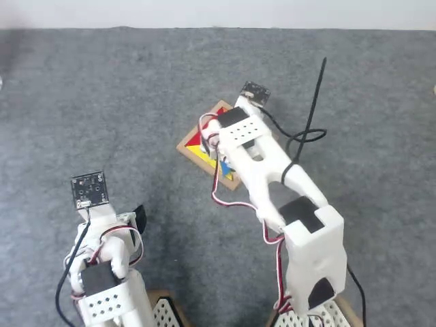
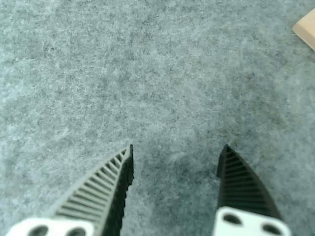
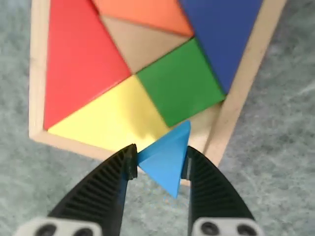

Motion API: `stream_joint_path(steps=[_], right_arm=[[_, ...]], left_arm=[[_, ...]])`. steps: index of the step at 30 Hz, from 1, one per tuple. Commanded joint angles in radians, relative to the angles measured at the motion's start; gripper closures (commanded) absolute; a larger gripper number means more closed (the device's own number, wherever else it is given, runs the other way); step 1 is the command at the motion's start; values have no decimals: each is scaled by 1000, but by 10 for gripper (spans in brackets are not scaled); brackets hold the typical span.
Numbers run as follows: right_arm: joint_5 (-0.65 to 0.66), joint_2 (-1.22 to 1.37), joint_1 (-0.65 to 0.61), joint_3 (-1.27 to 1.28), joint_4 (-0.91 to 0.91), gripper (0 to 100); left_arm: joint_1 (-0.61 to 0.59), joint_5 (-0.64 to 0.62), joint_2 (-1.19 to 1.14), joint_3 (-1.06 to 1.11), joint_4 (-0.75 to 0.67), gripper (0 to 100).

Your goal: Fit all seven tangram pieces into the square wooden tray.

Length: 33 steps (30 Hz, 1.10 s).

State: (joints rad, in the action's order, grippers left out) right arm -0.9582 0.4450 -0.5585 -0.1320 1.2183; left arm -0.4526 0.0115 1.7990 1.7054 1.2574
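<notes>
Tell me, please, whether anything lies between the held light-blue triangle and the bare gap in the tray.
Nothing visible does. The right gripper holds the light-blue triangle partly over the bare corner gap beside the green square, with no other piece in that gap.

The desk (image 1: pixel 82 88) lies under a grey, felt-like mat (image 2: pixel 147 73) with a fuzzy, faintly mottled nap. Beyond the mat's far edge in the high view runs a plain, whitish pale strip (image 1: pixel 218 12); whether it is wall or bare surface cannot be told. The light is soft and even, and shadows on the mat are faint.
</notes>
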Motion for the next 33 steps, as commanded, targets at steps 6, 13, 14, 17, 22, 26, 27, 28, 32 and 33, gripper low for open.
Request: stream_joint_path(steps=[6,13,14,17,22,26,27,28,32,33], right_arm=[[18,-10,25,-55,-8,902],[23,-7,25,-51,-8,902],[23,-7,25,-51,-8,902],[25,-7,28,-51,-8,852],[25,-7,27,-51,-7,745],[25,-7,25,-51,-7,747],[25,-7,25,-51,-7,747],[25,-7,25,-51,-7,747],[23,-13,30,-54,-15,754],[20,-16,25,-57,-18,757]], left_arm=[[-2,-8,20,-22,5,729],[-2,-8,20,-22,5,729],[-2,-8,20,-22,5,729],[-2,-8,20,-22,5,729],[-2,-8,20,-22,5,729],[-2,-8,20,-22,5,729],[-2,-8,20,-22,5,729],[-2,-8,20,-22,5,729],[-2,-8,20,-22,5,729],[-2,-8,20,-22,5,729]])
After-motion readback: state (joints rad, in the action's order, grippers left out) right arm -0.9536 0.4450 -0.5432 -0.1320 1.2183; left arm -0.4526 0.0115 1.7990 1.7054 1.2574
